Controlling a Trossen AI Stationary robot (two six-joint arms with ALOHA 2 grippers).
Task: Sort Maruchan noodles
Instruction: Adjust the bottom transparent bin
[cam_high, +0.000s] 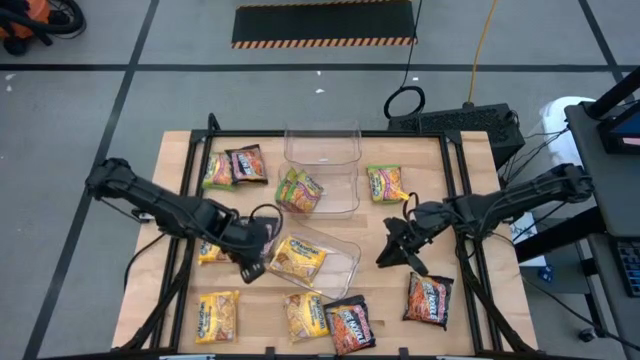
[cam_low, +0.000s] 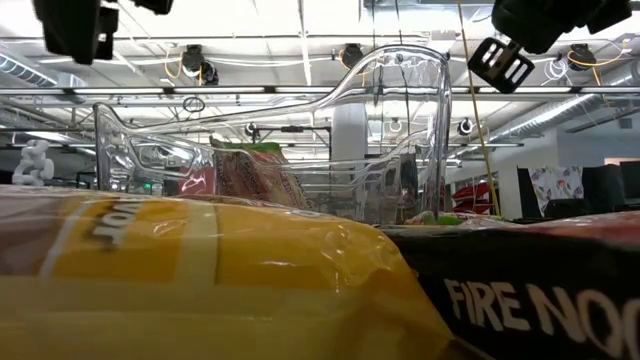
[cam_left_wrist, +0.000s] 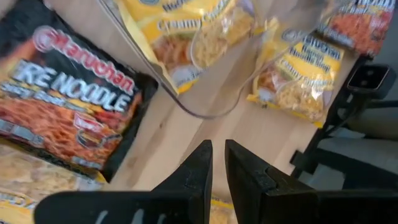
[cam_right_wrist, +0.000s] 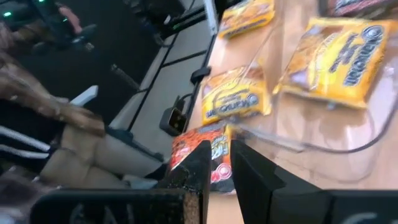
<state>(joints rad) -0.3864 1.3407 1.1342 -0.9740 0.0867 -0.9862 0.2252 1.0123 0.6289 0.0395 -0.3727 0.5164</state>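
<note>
- While both arms hang over the wooden surface (cam_high: 180, 150), the front clear bin (cam_high: 345, 262) near its middle is taken as the landmark for every place below.
- One yellow packet (cam_high: 297, 259) is seen lying inside that bin.
- The left claw (cam_high: 252, 262) is held just beside the bin's left wall; its fingers (cam_left_wrist: 198, 171) are seen drawn narrow with only a slim gap, and nothing is held between them.
- The right claw (cam_high: 393, 250) is placed just right of the bin, above bare wood; its fingers (cam_right_wrist: 198, 163) are likewise set narrow and nothing is gripped.
- Behind the bin a second clear bin (cam_high: 322, 148) is found, with a green-yellow packet (cam_high: 299, 190) at its front edge.
- Further back and left of the bin, a green-yellow packet (cam_high: 218, 170) and a dark packet (cam_high: 247, 163) are laid side by side, touching.
- Behind and right of the bin, another green-yellow packet (cam_high: 385, 183) is seen.
- In front of the bin, two yellow packets (cam_high: 217, 316) (cam_high: 305, 315) and a dark packet (cam_high: 349, 324) are spread; another dark packet (cam_high: 429, 298) lies to the front right.
</note>
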